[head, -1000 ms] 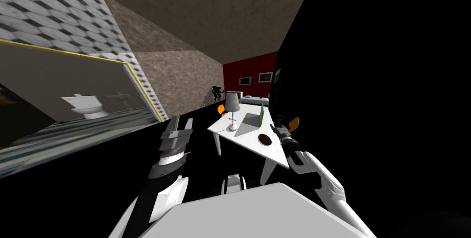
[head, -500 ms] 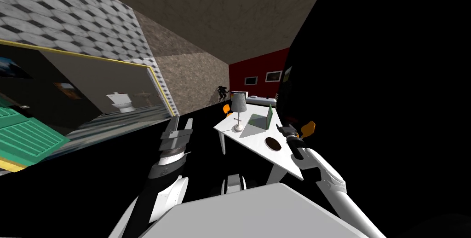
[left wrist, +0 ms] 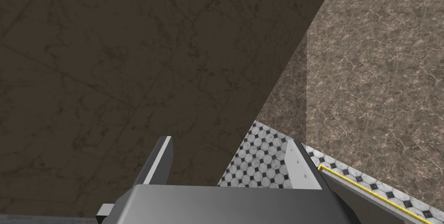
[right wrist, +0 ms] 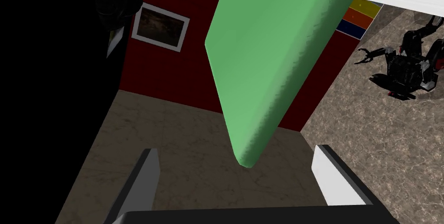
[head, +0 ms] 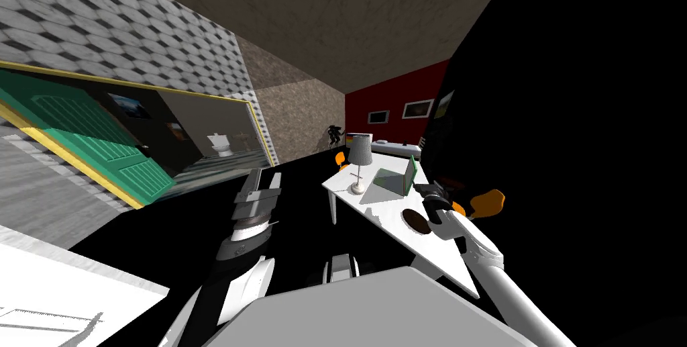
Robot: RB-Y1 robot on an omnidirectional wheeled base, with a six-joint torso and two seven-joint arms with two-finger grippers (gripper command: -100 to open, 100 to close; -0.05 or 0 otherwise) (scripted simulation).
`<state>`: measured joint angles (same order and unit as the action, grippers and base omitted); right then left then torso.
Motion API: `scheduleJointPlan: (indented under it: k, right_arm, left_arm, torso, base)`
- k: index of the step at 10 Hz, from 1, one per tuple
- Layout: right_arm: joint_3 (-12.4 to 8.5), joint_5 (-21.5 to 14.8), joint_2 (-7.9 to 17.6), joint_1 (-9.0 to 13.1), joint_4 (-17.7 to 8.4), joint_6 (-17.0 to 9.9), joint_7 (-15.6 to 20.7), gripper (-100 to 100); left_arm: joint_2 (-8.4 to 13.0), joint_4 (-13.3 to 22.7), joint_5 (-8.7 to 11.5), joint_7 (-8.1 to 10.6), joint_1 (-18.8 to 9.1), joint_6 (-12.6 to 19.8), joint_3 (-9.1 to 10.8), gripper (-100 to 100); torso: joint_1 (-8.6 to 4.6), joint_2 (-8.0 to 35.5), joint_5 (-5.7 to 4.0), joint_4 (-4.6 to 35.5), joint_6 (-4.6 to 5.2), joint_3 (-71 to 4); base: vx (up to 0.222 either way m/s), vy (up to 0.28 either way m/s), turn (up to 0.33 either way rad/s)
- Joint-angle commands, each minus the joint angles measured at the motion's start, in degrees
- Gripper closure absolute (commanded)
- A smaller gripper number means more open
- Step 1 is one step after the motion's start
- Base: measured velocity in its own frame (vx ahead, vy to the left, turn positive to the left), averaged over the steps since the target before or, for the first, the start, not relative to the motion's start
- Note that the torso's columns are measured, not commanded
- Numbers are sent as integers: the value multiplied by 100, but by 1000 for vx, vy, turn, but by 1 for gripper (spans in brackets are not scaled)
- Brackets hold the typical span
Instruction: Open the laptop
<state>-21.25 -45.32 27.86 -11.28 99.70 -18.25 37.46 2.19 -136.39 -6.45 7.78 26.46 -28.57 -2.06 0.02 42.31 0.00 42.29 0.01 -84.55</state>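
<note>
Head view first: the white table (head: 349, 196) stands ahead and to the right, and the laptop (head: 392, 182) sits on its far right part, base flat and green lid (head: 411, 174) standing close to upright, so it already reads as open. A lamp (head: 360, 155) stands just left of it, a dark round disc (head: 416, 220) lies nearer on the tabletop, and an orange chair (head: 486, 203) pokes out on the right. The right gripper (head: 424, 190) is just beside the lid's right edge; I can't tell from here whether it touches. The left gripper (head: 265, 176) is held up well to the left, away from the table. Over to the left wrist view: the left gripper (left wrist: 228, 141) has its fingers spread wide with nothing between them, idle. Now the right wrist view: the right gripper (right wrist: 236, 150) is also spread wide, and a rounded corner of the lid (right wrist: 264, 56) hangs in the gap, clear of both fingers, so nothing is gripped. My call: this is the tail of the opening step, lid raised and the hand loose around its corner. The next move calls for either a gentle nudge on that edge to tip it further, or a straight pull-back that keeps both fingers clear of the corner.
</note>
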Motion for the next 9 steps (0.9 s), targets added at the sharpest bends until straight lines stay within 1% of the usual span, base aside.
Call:
scheduleJointPlan:
  k: [1,5,6,7,8,9]
  right_arm:
    - [-155,-221,91,188,-292,-255,224,-100]
    - [-353,-495,303,431,-636,-653,531,-100]
    - [-353,-495,303,431,-636,-653,531,-100]
    - [-320,-492,248,386,-537,-682,541,-100]
    - [-329,-328,420,438,-628,-735,590,-100]
    - [-331,-437,328,431,-613,-692,552,-100]
  left_arm:
    - [0,0,0,0,0,0,0,0]
    - [0,0,0,0,0,0,0,0]
    - [0,0,0,0,1,0,0,0]
    - [0,0,0,0,1,0,1,0]
    - [0,0,0,0,1,0,1,0]
    - [1,0,0,0,1,0,1,0]
  torso:
    - [-3,2,-1,1,2,2]
    - [-1,-6,-1,-1,-3,-3]
    - [-1,-4,1,-1,2,-3]
    - [-4,1,-1,0,4,0]
    - [-5,5,-2,1,1,3]
    - [-17,-7,-4,-1,-2,-4]
  base:
    - [27,18,177]
    - [29,16,179]
    - [23,10,31]
    - [9,5,-4]
    - [41,-37,44]
    - [26,-27,17]
